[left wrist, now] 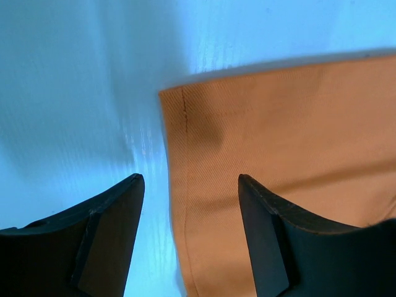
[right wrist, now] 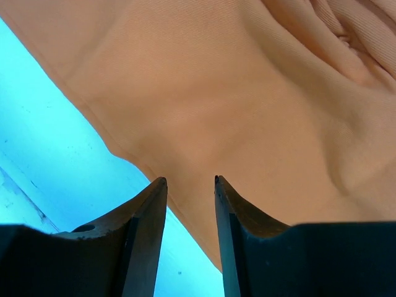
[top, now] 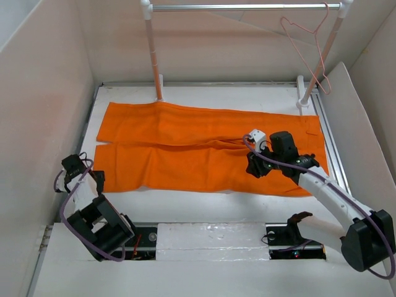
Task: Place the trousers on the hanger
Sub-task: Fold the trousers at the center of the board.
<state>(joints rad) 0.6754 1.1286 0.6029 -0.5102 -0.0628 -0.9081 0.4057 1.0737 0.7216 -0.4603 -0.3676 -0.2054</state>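
1. Trousers [top: 204, 148]: orange, spread flat on the table [top: 204, 207], centre of the top view, legs running left to right. Not yet lifted.
2. Hanger [top: 309, 52]: pale pink wire, hung from the rail [top: 241, 7] at upper right of the top view, well apart from the trousers and from both arms.
3. Left end effector [top: 98, 180]: lower left of the top view, at the cloth's left end. In its wrist view its fingers stand apart, astride the hemmed edge, holding nothing.
4. Right end effector [top: 255, 166]: right of centre, low over the cloth near its near edge. Fingers parted with a narrower gap, nothing pinched.
5. Step in hand, as judged: taking first hold of the cloth. The hanger stage has not begun.
6. Next move calls for: each end effector lowering onto an edge and closing on fabric, not bare table.
7. Not determinable: whether the fingertips touch the cloth, which end is the waistband, and how the hanger's hook sits on the rail.
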